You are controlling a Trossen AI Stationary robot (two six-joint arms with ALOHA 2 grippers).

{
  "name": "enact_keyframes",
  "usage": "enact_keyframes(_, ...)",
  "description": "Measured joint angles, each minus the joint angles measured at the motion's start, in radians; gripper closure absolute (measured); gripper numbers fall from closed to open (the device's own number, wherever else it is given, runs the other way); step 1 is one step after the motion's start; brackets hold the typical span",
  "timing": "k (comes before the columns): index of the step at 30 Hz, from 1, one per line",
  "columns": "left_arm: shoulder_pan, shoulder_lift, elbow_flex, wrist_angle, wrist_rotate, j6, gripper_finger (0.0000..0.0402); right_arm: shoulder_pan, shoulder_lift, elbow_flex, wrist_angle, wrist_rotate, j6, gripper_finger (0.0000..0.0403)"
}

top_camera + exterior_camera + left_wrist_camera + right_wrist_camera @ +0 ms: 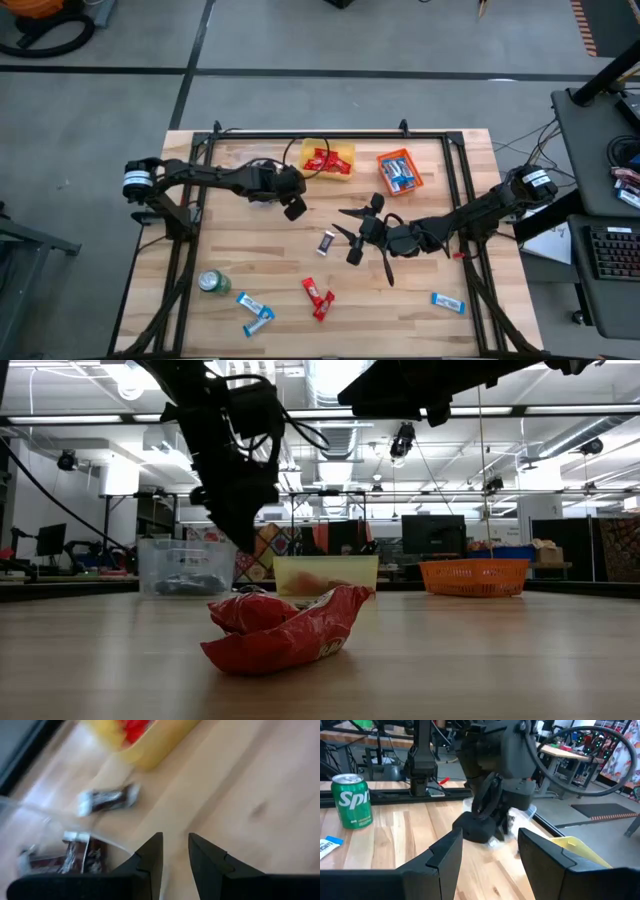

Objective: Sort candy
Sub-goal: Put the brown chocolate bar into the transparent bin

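Note:
My left gripper (175,852) hovers over bare wood beside a clear bin (50,845) holding dark brown candy, its fingers a little apart with nothing between them. One brown-and-silver bar (107,800) lies on the table between that bin and the yellow tray (328,158) of red candy. The orange tray (400,172) holds blue candy. Another brown bar (327,242), red bars (318,297) and blue bars (255,312) lie loose on the wood. My right gripper (350,235) stands open and level at mid-table, facing the left gripper (485,820).
A green can (213,283) stands near the table's front left. One blue bar (447,302) lies near the front right. A black frame rail (330,133) runs along the far edge. In the low view a red wrapper (290,625) lies close in front.

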Motion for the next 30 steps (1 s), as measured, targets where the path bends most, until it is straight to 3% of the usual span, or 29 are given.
enact_keyframes(3, 0.005, 0.021, 0.0, -0.136, -0.076, -0.048, 0.0326, 0.0, 0.0, 0.0, -0.019, 0.0, 0.014, 0.022)
enact_keyframes(8, 0.006, -0.035, -0.004, -0.275, -0.064, -0.077, 0.0326, 0.0, 0.0, 0.0, -0.048, -0.002, 0.038, 0.022)
enact_keyframes(16, 0.01, -0.121, 0.004, -0.112, -0.05, -0.025, 0.0326, 0.0, 0.0, 0.0, -0.048, -0.002, 0.034, 0.022)
enact_keyframes(22, 0.068, -0.094, -0.006, -0.022, -0.011, 0.129, 0.0326, 0.0, 0.0, 0.0, -0.068, -0.004, 0.053, 0.022)
enact_keyframes(27, 0.147, -0.09, -0.039, 0.084, 0.219, 0.533, 0.0326, 0.001, 0.0, 0.0, -0.101, -0.008, 0.059, 0.022)
enact_keyframes(30, 0.19, -0.09, -0.046, 0.098, 0.203, 0.641, 0.0326, 0.001, 0.0, 0.0, -0.129, -0.008, 0.06, 0.022)
